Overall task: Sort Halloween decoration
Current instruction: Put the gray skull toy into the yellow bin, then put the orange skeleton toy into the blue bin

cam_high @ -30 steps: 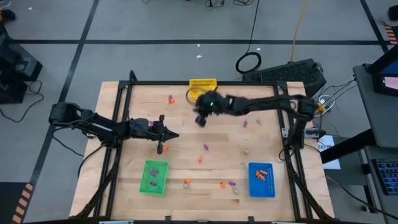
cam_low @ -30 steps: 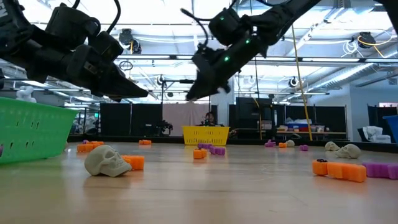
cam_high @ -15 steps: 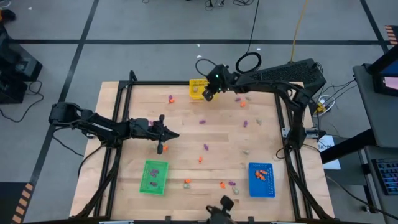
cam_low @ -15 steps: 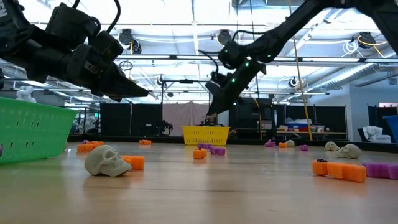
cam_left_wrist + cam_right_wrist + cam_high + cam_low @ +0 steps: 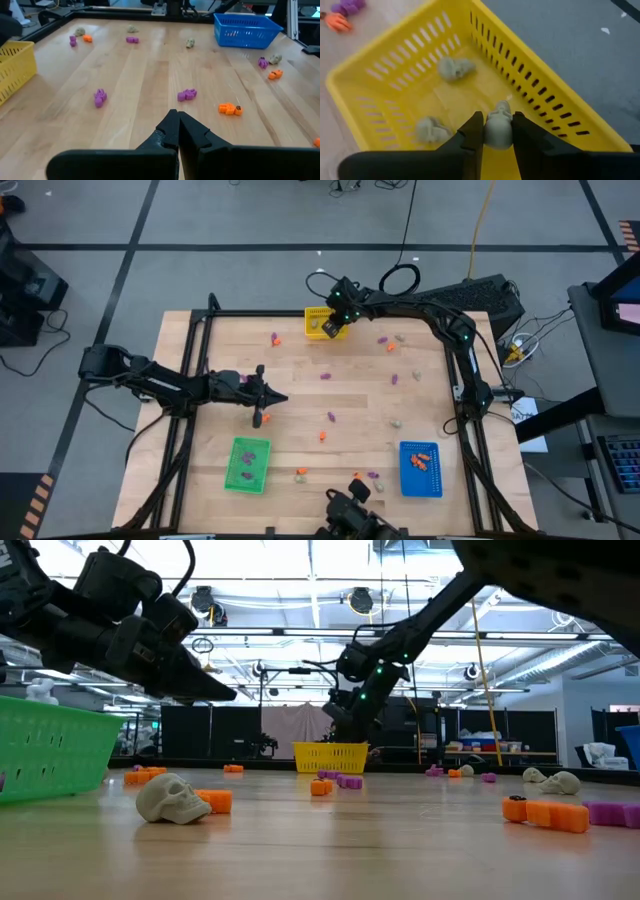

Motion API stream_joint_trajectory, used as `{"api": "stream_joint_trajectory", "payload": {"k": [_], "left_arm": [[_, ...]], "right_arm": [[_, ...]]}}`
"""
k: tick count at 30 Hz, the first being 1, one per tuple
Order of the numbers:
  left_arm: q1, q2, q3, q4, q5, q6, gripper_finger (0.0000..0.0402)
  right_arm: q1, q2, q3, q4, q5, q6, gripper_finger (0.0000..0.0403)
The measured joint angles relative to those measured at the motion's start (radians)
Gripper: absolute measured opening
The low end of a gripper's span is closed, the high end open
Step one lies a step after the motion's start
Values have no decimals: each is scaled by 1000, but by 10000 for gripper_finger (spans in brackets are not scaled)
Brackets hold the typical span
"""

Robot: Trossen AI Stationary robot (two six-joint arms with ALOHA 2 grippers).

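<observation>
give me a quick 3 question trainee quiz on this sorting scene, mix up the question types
1. True or false: the left gripper is open.
2. What sits between the right gripper's fingers? A) orange trinket B) pale skull C) nothing
3. Fill in: the right gripper hangs over the ____ bin.

Key: 1 false, it is shut and empty above the table. 2 B. 3 yellow; two pale skulls already lie in it.

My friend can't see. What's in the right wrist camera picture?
The right hand holds a pale grey plastic skull between its fingers, above a yellow slotted plastic bin. Two more pale skulls lie inside the bin.
</observation>
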State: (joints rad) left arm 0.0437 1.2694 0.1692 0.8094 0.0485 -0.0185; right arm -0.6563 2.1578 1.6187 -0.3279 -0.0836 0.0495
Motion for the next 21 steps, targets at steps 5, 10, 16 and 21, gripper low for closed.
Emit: {"api": "stream_joint_trajectory", "payload": {"k": [5, 10, 16, 21], "left_arm": [[0, 0, 0, -8, 0, 0, 2], [0, 0, 0, -8, 0, 0, 2], [-8, 0, 0, -8, 0, -1, 2], [-37, 0, 27, -49, 0, 0, 1]], "right_arm": [[0, -2, 6, -33, 2, -16, 111], [3, -50, 5, -59, 5, -24, 164], [29, -156, 5, -111, 8, -79, 162], [102, -219, -38, -44, 7, -136, 65]]}}
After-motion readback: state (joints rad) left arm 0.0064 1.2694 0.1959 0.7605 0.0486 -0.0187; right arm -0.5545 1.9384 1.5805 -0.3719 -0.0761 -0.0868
